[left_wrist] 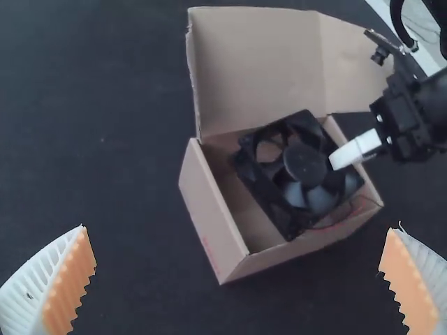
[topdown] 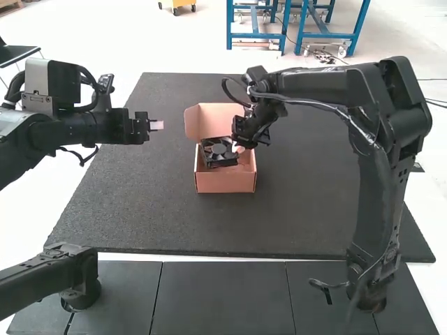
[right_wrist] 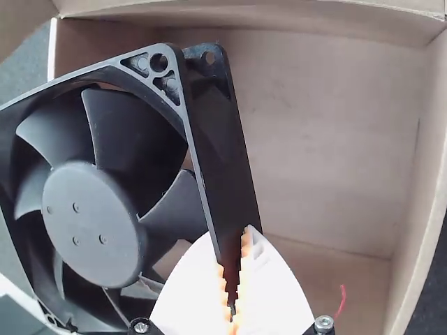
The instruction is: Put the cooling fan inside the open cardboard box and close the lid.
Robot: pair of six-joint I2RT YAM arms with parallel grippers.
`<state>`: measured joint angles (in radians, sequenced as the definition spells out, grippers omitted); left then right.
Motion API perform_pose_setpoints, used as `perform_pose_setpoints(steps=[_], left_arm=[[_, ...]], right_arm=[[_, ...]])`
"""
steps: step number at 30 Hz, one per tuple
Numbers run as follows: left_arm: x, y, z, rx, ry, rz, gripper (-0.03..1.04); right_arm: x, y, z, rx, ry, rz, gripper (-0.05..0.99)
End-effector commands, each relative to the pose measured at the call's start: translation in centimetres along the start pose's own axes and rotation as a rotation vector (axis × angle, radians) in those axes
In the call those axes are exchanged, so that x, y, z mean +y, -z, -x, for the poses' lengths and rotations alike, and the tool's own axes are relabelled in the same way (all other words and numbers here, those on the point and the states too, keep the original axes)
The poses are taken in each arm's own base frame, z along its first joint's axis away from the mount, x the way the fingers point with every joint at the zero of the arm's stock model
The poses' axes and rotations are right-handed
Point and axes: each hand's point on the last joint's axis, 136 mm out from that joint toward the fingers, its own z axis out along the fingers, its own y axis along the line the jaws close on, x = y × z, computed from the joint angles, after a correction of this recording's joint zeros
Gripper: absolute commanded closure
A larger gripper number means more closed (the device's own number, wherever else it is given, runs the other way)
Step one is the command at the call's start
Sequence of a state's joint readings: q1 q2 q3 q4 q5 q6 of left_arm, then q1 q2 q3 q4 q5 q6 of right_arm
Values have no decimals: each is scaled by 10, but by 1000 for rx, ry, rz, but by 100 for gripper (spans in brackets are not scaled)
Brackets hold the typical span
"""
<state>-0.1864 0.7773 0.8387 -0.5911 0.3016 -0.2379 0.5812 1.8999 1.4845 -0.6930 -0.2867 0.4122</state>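
The black cooling fan (topdown: 219, 151) sits tilted in the open cardboard box (topdown: 225, 180), one edge raised above the rim. The box's lid (topdown: 208, 121) stands upright at the far side. My right gripper (topdown: 244, 142) comes down from the right and is shut on the fan's frame (right_wrist: 220, 174); the white, orange-padded fingers (right_wrist: 262, 279) pinch its edge. In the left wrist view the fan (left_wrist: 300, 174) leans inside the box (left_wrist: 209, 220). My left gripper (topdown: 156, 125) hovers left of the lid, apart from it and open, with its ribbed fingers (left_wrist: 66, 283) spread wide.
The box stands near the middle of a black mat (topdown: 133, 202). The mat is bare to the left of the box, in front of it and to its right. The right arm (topdown: 377, 174) arches over the mat's right side.
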Motion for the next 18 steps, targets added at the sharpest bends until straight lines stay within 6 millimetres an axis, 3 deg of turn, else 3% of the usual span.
perform_pose_setpoints(steps=[1, 18], left_arm=[[-10, 11, 14, -49, -12, -28, 5], [-14, 13, 17, -62, -9, -38, 5]], right_arm=[[7, 10, 11, -35, 3, 20, 95], [-21, 0, 9, -18, -29, -42, 95]])
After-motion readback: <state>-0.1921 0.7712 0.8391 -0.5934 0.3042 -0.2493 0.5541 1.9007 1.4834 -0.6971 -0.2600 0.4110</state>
